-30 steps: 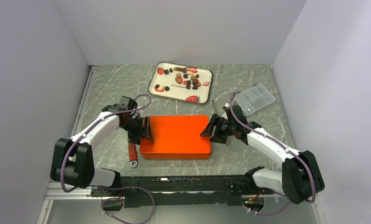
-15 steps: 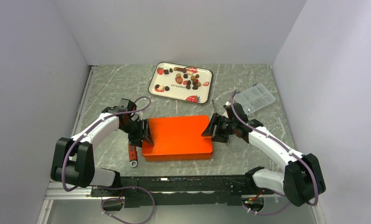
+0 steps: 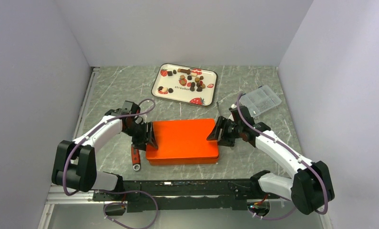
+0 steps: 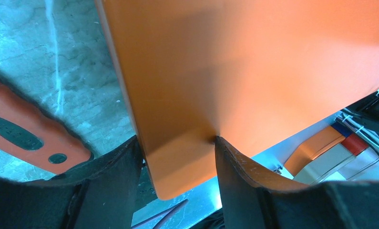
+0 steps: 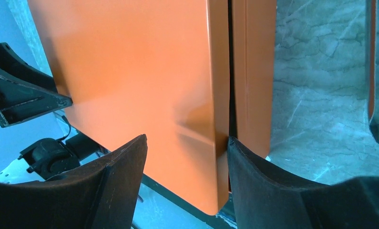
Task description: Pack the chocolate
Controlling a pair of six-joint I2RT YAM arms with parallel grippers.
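The chocolate (image 3: pixel 191 81), some twenty pieces too small to count exactly, lies scattered on one tray (image 3: pixel 177 97) at 12 o'clock from the lid (image 3: pixel 182 138). The scatter runs along the tray's long axis, 9 to 3 and slightly skewed. The lid's long axis also runs 9 to 3. The left gripper (image 3: pixel 149 136) clamps its 9 o'clock end and the right gripper (image 3: pixel 217 130) its 3 o'clock end. Only the right wrist view shows a gap between the lid and the base (image 5: pixel 254 71), with one finger in it. One tool (image 3: pixel 135 156) lies at 8 o'clock and one clear box (image 3: pixel 260 101) at 2 o'clock.
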